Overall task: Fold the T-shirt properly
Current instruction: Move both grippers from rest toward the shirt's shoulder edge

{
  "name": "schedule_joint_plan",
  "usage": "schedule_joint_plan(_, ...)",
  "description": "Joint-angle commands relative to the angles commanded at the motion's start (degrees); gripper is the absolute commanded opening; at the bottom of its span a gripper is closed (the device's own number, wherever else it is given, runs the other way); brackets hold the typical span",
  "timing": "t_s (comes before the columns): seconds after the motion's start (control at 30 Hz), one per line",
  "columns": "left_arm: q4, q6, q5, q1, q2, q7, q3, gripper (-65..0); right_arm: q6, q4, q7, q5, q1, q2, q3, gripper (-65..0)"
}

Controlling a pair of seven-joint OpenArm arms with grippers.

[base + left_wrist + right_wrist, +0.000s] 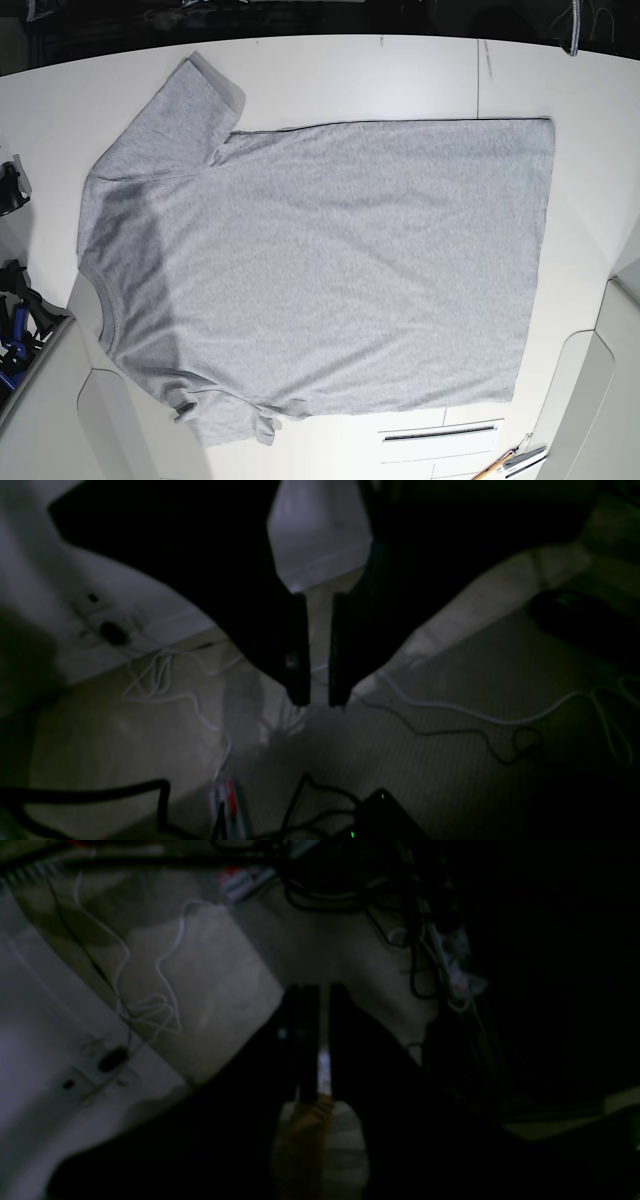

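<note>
Dark fingers of the left gripper fill its wrist view, nearly closed with a thin gap, nothing between them, above a floor strewn with cables. Right gripper stands likewise, a slim gap between its fingers, empty. On the tabletop the T-shirt lies flat, plain side up, collar toward the left edge, hem toward the right, one sleeve reaching the top-left corner.
</note>
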Motion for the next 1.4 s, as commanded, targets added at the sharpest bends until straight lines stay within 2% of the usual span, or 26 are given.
schedule_joint_plan(0.13, 7.3, 0.0, -5.3, 5.1, -4.0, 1.1, 0.0, -54.4, -0.04, 4.9, 0.0, 0.0, -3.5, 3.1, 0.0, -61.8)
schedule_joint_plan(0.2, 11.4, 0.0, -7.1, 8.0, -5.7, 1.8, -1.2, -54.4, -0.07, 9.9, 0.0, 1.4, -6.1, 5.9, 0.0, -61.8)
schedule_joint_plan(0.23, 15.1, 0.0, -7.4, 10.8, -6.8, 3.0, -3.9, -54.4, -0.15, 15.3, -0.4, 4.4, -8.6, 8.9, 0.0, -61.8)
schedule_joint_plan(0.33, 21.1, 0.0, -7.3, 15.7, -7.2, 5.6, -9.9, -54.4, -0.28, 24.7, -0.9, 6.0, -13.4, 14.4, 0.0, -61.8)
schedule_joint_plan(0.53, 33.1, 0.0, -6.9, 24.9, -7.2, 6.0, -19.1, -54.4, -0.83, 41.5, -1.0, 6.0, -21.8, 24.3, 0.1, -61.7)
schedule_joint_plan(0.67, 40.8, 0.0, -6.9, 29.9, -7.2, 9.0, -23.0, -54.4, -3.5, 50.9, -1.8, 6.0, -26.4, 29.7, 1.1, -61.7)
schedule_joint_plan(0.87, 51.7, 0.0, -6.9, 36.0, -7.2, 9.6, -30.6, -54.4, -3.54, 66.4, -10.9, 6.3, -31.2, 34.4, 5.4, -61.7)
schedule_joint_plan(1.03, 60.5, 0.0, -6.9, 41.2, -7.2, 9.7, -38.6, -54.4, -3.54, 76.1, -12.9, 11.0, -32.1, 37.3, 7.5, -61.7)
schedule_joint_plan(1.1, 63.7, 0.0, -6.9, 43.7, -7.2, 9.7, -41.9, -54.4, -3.65, 79.0, -16.2, 11.0, -32.1, 37.5, 7.8, -61.7)
schedule_joint_plan(1.13, 65.4, 0.0, -7.0, 45.0, -7.2, 9.7, -43.6, -54.4, -4.11, 80.4, -18.0, 11.0, -32.1, 37.5, 7.8, -61.7)
schedule_joint_plan(1.27, 72.1, 0.0, -7.0, 48.7, -7.2, 9.6, -49.2, -54.4, -8.74, 85.2, -18.6, 10.9, -32.1, 37.5, 7.8, -61.7)
schedule_joint_plan(1.33, 75.3, 0.0, -7.3, 49.8, -7.2, 9.7, -51.5, -54.4, -12.48, 87.6, -18.6, 10.6, -32.1, 37.5, 7.8, -61.6)
schedule_joint_plan(1.4, 77.9, 0.0, -7.5, 50.3, -7.2, 9.7, -53.4, -54.4, -18.62, 89.9, -18.6, 8.3, -32.1, 37.2, 7.9, -61.5)
